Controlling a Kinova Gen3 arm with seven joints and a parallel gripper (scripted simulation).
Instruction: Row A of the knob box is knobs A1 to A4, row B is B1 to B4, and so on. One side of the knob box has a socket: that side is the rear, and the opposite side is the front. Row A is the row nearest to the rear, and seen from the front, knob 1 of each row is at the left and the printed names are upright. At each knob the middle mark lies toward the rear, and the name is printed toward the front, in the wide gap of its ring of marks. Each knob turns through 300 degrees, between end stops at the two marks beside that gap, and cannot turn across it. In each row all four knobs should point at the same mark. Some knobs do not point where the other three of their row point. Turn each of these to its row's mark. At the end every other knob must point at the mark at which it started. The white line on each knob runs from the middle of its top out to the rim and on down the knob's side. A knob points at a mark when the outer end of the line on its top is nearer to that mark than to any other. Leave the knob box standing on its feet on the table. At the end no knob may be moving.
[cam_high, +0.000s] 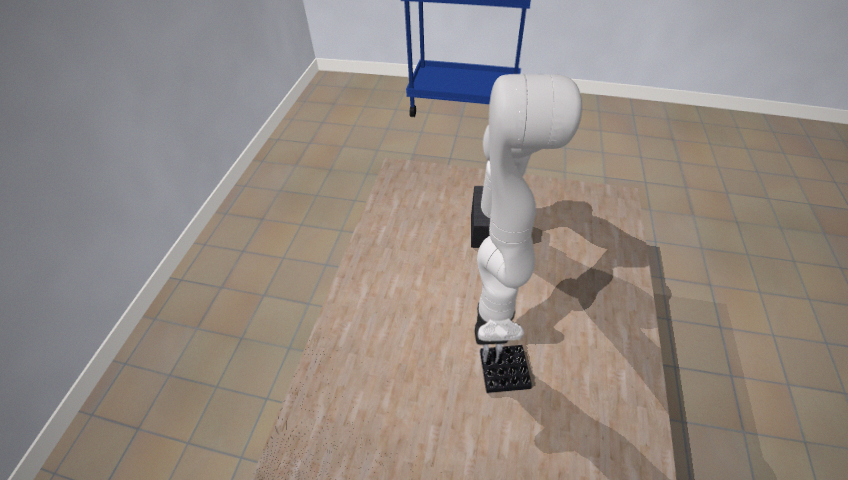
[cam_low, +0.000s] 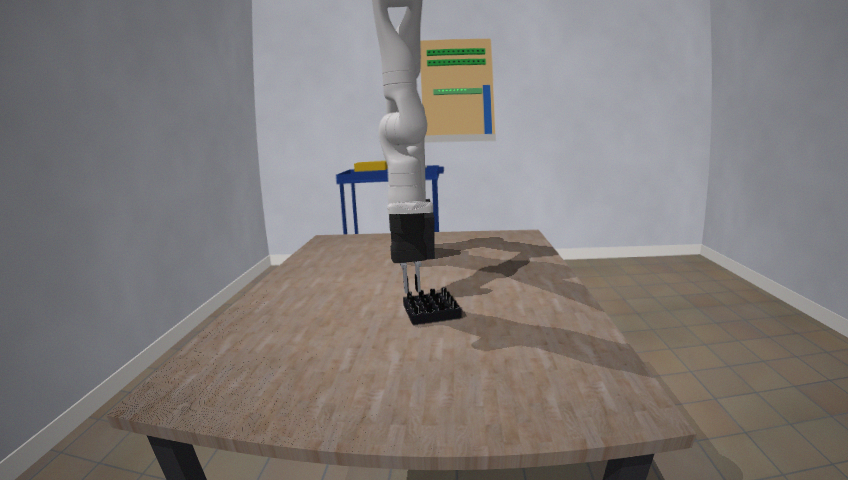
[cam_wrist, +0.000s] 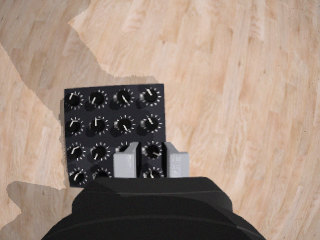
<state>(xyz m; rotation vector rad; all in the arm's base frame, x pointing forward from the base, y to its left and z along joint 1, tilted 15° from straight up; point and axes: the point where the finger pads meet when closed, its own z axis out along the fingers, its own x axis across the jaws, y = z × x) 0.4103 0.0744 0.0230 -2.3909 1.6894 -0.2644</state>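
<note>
Hovering over the black square knob box, your grey two-finger gripper is partway open, probably gripping nothing.

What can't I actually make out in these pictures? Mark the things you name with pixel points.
- Printed names on the knob box (cam_high: 505, 389) (cam_low: 437, 318) (cam_wrist: 111, 113): too small in every view.
- Part of the knobs nearest the gripper (cam_high: 492, 355) (cam_low: 411, 291) (cam_wrist: 151, 154), wrist view: behind its fingers and body.
- The blue cart's top (cam_high: 467, 2) (cam_low: 440, 170), top view: cut off by the upper edge.
</note>
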